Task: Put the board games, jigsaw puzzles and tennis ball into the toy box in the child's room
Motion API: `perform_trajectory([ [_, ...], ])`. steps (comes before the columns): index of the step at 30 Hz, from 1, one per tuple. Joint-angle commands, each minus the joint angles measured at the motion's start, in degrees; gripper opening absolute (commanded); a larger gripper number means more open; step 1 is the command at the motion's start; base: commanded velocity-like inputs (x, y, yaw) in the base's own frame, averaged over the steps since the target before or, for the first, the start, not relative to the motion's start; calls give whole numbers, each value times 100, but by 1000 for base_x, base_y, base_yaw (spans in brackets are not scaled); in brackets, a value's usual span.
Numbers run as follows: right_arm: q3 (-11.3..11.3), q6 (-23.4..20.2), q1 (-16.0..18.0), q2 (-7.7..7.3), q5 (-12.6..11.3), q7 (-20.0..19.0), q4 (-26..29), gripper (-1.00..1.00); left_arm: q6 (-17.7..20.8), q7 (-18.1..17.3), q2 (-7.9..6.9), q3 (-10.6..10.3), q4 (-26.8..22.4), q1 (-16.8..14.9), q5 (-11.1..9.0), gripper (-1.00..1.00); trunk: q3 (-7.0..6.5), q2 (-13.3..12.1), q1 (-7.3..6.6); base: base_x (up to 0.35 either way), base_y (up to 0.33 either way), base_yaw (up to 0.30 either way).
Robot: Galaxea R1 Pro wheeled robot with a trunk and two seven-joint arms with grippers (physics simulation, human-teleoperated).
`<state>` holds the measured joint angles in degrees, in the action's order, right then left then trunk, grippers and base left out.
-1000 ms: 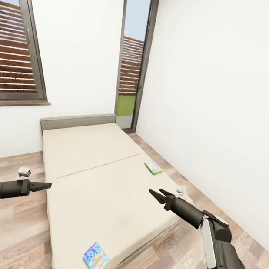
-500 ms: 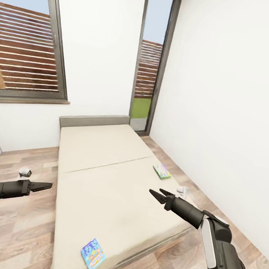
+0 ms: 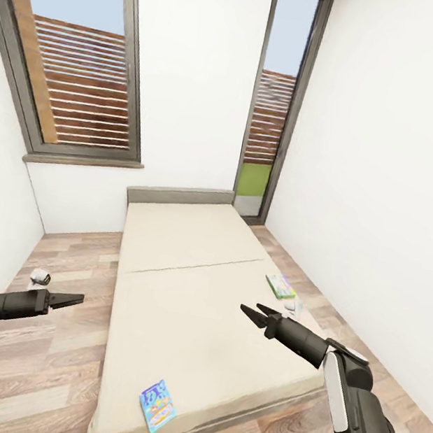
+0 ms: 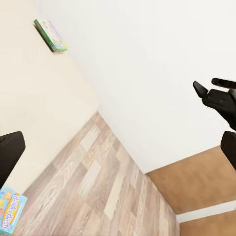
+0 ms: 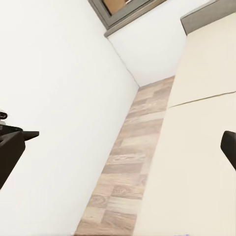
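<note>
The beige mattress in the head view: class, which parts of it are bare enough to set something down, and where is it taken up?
The beige mattress is bare from the low grey headboard down across its middle. Only two spots are occupied: the green-edged board game at the edge nearest the right-hand wall, and the blue board game near the foot corner.
</note>
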<state>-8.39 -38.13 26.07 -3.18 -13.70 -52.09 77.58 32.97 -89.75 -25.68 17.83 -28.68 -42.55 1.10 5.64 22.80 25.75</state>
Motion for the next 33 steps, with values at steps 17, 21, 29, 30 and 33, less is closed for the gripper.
perform_trajectory([
  [17, -5, -37, 3, -5, -19, -3, 0, 100, 60, -25, 4, 4, 2, -8, 13, 100, 13, 12, 4, 0, -6, 291],
  [21, -5, -37, 4, -4, -19, -3, -3, 100, 60, -25, 5, 5, 2, -8, 13, 100, 13, 12, 4, 0, 0, 291],
  [29, -5, -37, 4, -7, -33, -9, -11, 100, 60, -25, 7, 2, 2, -8, 13, 100, 13, 12, 4, -23, 0, 213],
  [30, -5, -37, 3, -7, -39, -10, -12, 100, 64, -25, 9, 2, 2, -8, 13, 100, 13, 12, 4, -114, 0, 59],
  [33, -5, -37, 3, -5, -37, -2, -18, 100, 64, -25, 8, 2, 2, -8, 13, 100, 13, 12, 4, -97, 0, 34],
])
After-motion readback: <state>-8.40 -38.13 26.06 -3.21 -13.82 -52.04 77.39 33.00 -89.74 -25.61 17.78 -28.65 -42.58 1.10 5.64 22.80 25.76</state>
